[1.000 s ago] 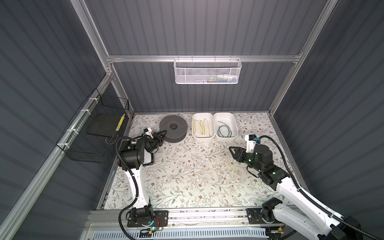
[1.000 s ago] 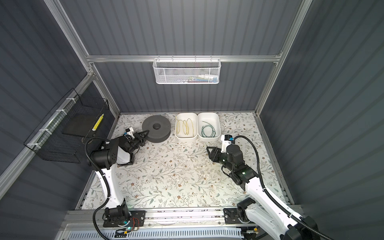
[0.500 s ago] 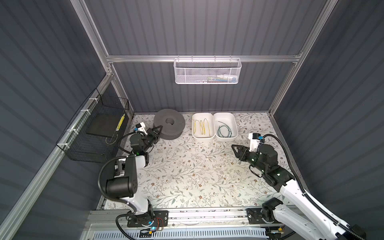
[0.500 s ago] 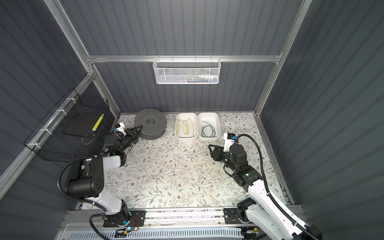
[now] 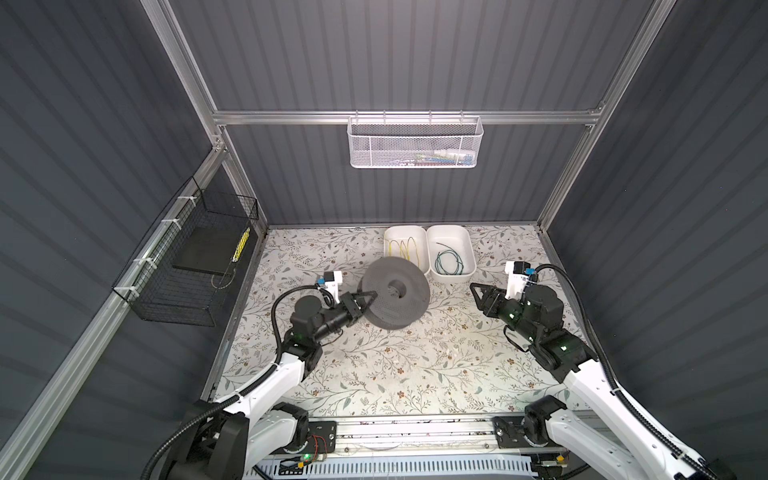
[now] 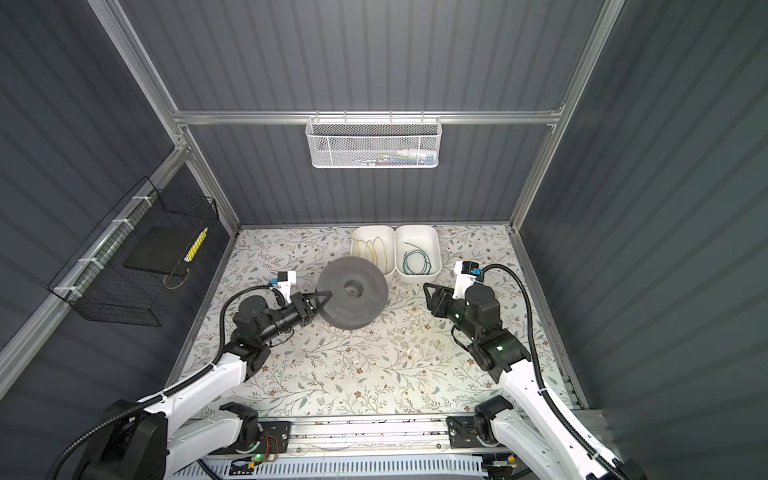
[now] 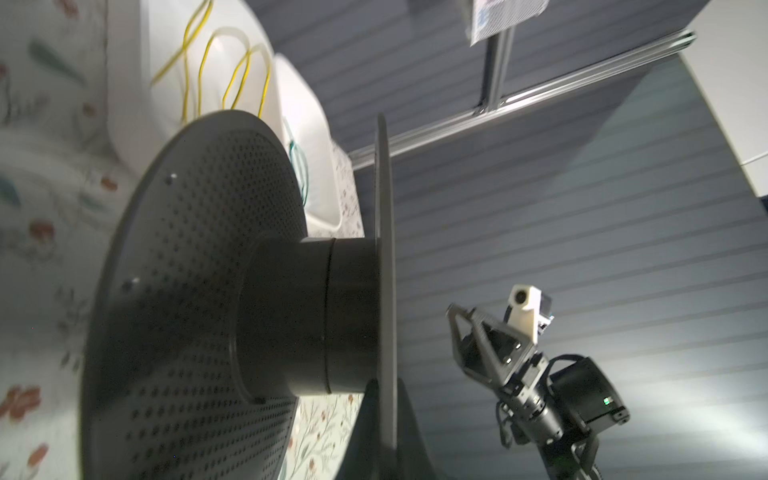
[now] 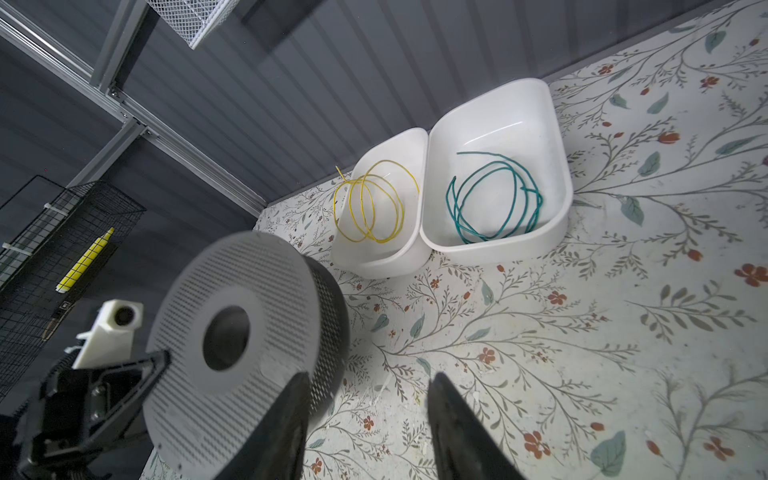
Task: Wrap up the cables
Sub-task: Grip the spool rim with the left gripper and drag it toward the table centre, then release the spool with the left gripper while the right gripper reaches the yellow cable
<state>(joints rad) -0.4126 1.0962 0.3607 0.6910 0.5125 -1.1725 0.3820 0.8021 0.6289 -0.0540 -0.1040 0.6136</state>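
Grey perforated spool (image 5: 395,297) tilts in both top views, rim pinched by the left gripper (image 5: 370,297), right gripper (image 5: 478,293) well apart. Left wrist view: fingers (image 7: 415,449) clamp its thin flange. Right wrist view: that arm's jaws parted, empty; yellow cable (image 8: 363,199) coils in one white bin (image 8: 374,264), green cable (image 8: 515,195) in the neighbouring bin (image 8: 498,249).

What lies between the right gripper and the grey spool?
Nothing lies there. In both top views only bare floral table shows between the open right gripper and the spool.
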